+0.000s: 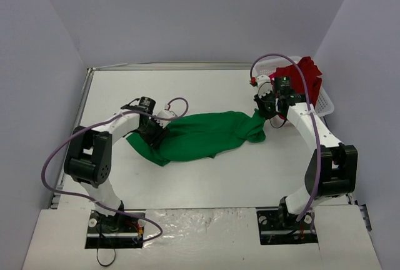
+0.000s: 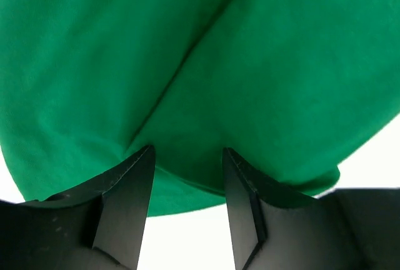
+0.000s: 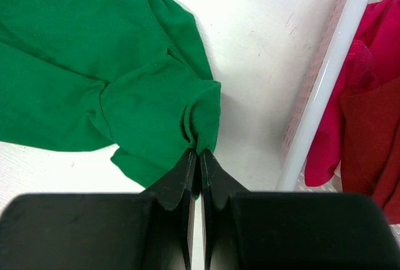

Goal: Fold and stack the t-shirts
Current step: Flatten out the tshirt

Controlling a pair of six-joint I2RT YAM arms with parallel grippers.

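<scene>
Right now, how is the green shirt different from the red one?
The green t-shirt lies stretched out on the table; the red t-shirt is bunched up in the white basket. The right hand pinches the green t-shirt's edge; no hand touches the red t-shirt. Both are soft cloth, and neither is folded yet.

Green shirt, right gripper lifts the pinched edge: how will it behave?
Likely floppy: the green t-shirt lies creased and bunched, so it should drape from the right gripper. Probably drags rather than slides whole, since most rests on the table.
</scene>
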